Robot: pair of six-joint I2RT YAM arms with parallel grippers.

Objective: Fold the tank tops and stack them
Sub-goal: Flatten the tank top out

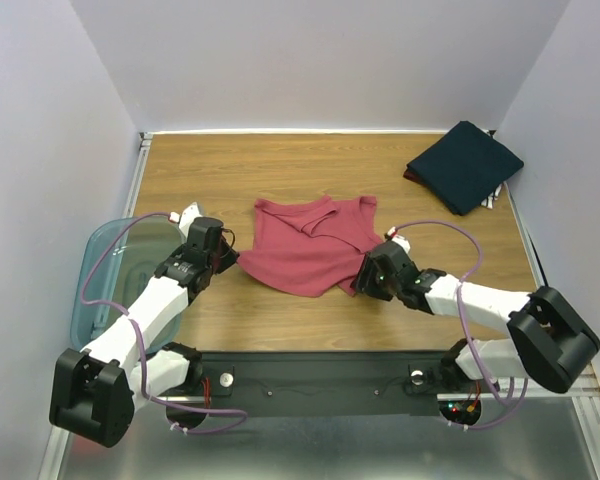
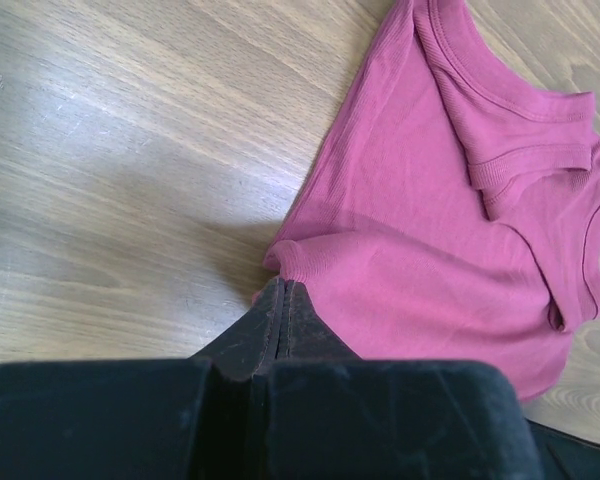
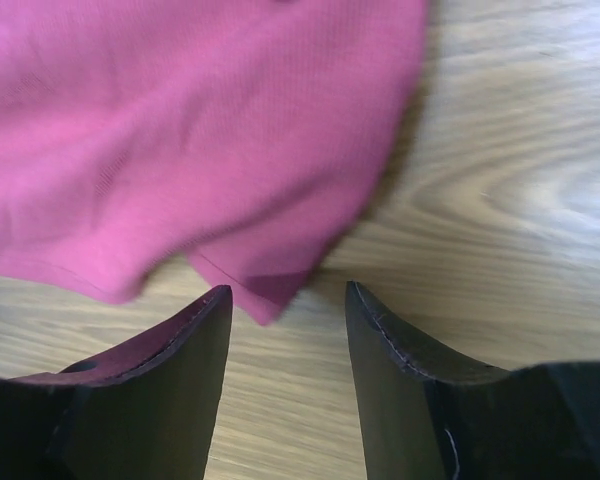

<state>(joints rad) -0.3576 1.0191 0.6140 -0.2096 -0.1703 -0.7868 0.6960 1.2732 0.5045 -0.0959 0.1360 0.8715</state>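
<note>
Left fingers (image 2: 263, 330) together, right fingers (image 3: 180, 370) apart

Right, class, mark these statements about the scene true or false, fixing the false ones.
1. The right gripper is shut. False: its jaws stand open at a corner of the red tank top.
2. The left gripper is shut on the red tank top's edge. True.
3. The navy tank top lies folded at the far right corner. True.
4. The navy tank top is inside the teal bin. False: the bin stands at the left edge, apart from it.
</note>
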